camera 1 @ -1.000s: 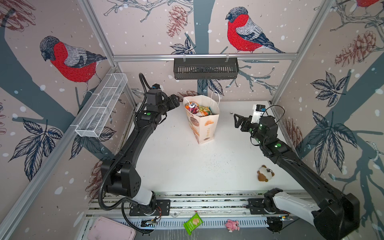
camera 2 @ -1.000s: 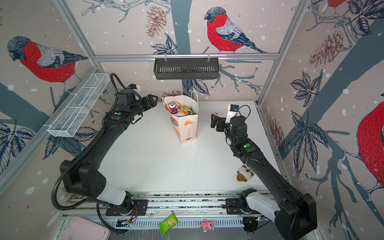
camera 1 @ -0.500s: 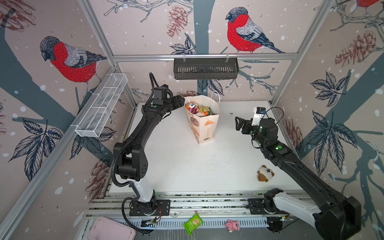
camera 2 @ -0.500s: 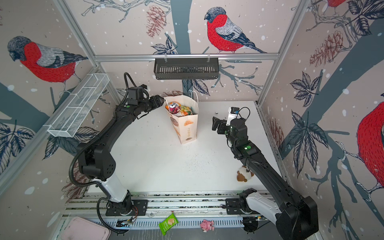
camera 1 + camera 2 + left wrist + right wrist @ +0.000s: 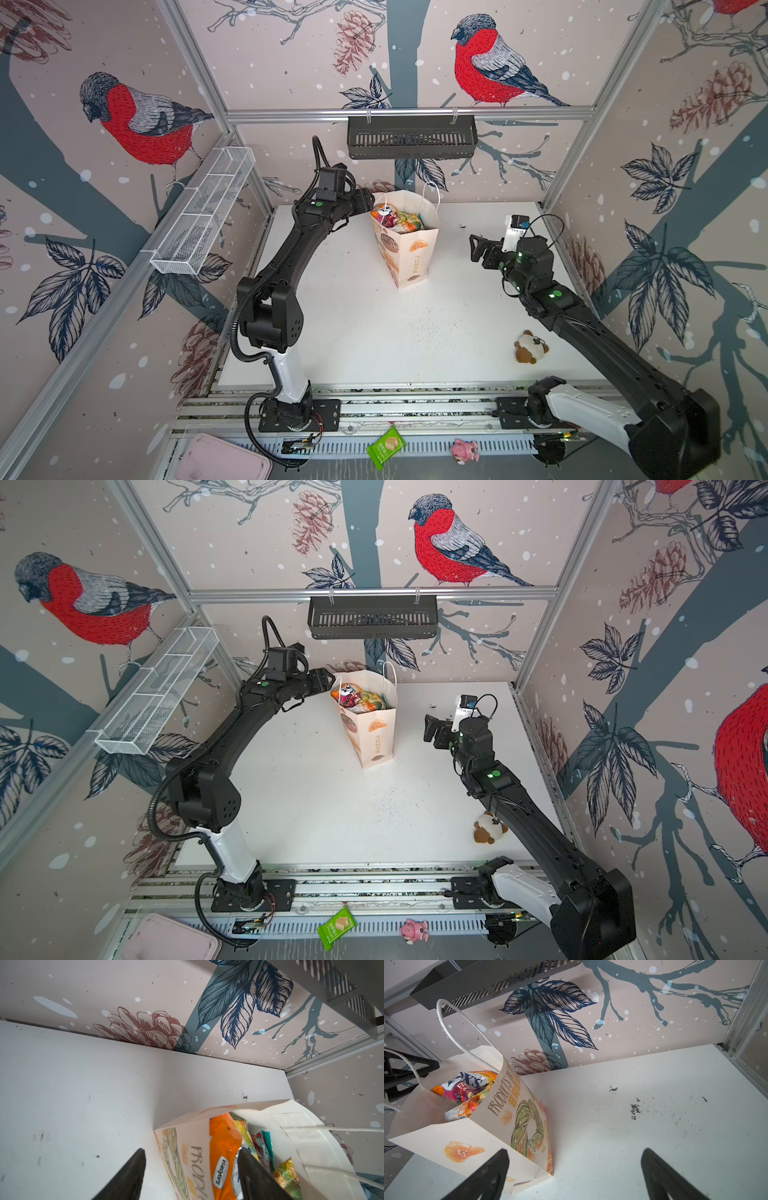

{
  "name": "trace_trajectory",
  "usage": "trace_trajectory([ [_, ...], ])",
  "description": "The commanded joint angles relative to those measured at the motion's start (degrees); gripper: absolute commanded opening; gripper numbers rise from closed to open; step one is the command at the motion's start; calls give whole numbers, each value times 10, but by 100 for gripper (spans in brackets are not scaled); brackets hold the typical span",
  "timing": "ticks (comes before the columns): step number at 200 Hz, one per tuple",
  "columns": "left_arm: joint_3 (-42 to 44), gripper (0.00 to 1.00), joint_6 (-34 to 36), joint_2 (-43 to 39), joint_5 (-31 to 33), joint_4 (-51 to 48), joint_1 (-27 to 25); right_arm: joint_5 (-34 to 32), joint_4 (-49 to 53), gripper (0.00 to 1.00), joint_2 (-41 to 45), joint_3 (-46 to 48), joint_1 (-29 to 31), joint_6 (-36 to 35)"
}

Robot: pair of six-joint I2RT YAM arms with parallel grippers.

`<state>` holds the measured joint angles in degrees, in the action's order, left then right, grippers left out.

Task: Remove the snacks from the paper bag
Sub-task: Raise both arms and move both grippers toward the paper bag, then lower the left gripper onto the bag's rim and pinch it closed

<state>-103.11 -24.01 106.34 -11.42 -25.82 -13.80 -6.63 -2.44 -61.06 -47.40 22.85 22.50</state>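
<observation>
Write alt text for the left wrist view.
Two dark fingers stand apart in front of the paper bag, both outside it, one across the view of an orange packet among the snacks inside. White table and a leaf-printed wall lie beyond.

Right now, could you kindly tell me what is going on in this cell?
A tall cream-white paper carrier bag with pastry prints stands upright on the white table. The robot's left gripper is at its mouth, jaws open: both fingers are still outside, at the left rim. The right gripper hovers open beside the bag, holding nothing. The colourful foil snack packets lie inside the bag.
</observation>
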Motion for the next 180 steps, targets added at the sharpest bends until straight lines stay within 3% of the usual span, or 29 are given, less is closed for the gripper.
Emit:
trace_trajectory([
  [1,-18,67,14,10,43,-38,-8,-7,-3,100,1,-1,0,1],
  [26,-28,64,14,18,63,-51,-12,-13,2,100,2,-1,-1,0],
  [63,-28,49,11,18,63,-48,-11,-18,5,100,6,-1,-1,-4],
  [83,-29,30,11,19,63,-43,-12,-16,3,100,5,0,0,-2],
  [180,-114,30,16,82,65,-70,-15,-17,9,100,7,0,-1,-1],
])
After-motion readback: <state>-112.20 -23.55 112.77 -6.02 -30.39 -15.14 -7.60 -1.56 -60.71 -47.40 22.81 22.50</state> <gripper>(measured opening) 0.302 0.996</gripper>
